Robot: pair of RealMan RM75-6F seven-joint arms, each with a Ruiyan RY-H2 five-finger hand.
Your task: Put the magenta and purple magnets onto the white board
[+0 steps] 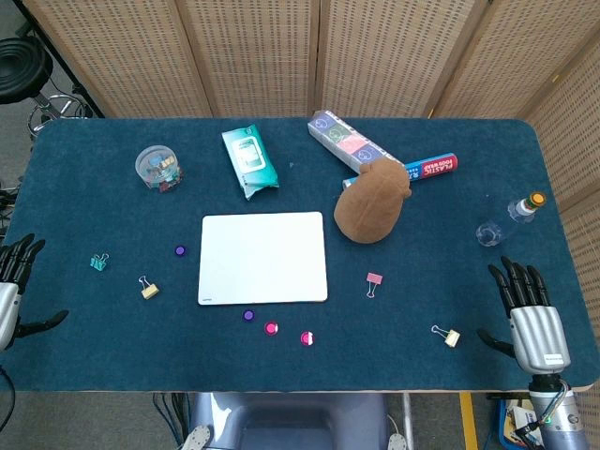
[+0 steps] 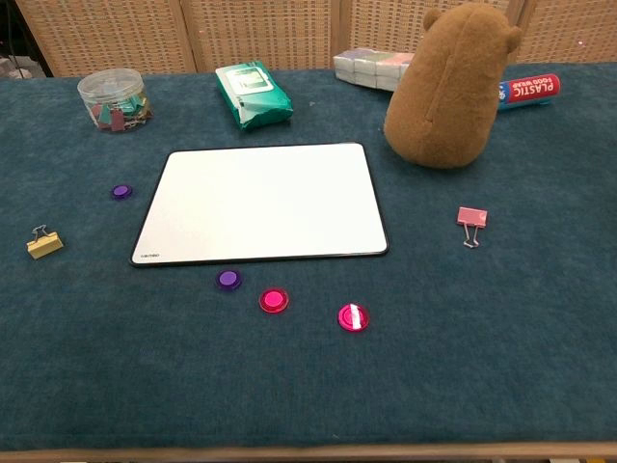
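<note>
The white board [image 1: 263, 257] [image 2: 260, 202] lies flat in the middle of the blue table. Two magenta magnets [image 1: 271, 328] [image 1: 307, 337] sit just in front of it, also visible in the chest view [image 2: 274, 300] [image 2: 353, 317]. One purple magnet [image 1: 248, 316] [image 2: 228, 279] lies by the board's front edge, another [image 1: 180, 251] [image 2: 120, 191] off its left side. My left hand [image 1: 13, 281] hovers at the table's left edge, fingers apart, holding nothing. My right hand [image 1: 530, 314] hovers at the front right corner, fingers spread and empty. Neither hand shows in the chest view.
A brown plush toy [image 1: 371, 202] stands right of the board. Behind are a green wipes pack [image 1: 249, 161], a clip jar [image 1: 157, 168], boxes [image 1: 349, 141] and a tube [image 1: 427, 168]. Binder clips [image 1: 374, 282] [image 1: 148, 288] [image 1: 99, 262] [image 1: 447, 335] lie scattered; a small bottle [image 1: 525, 206] sits far right.
</note>
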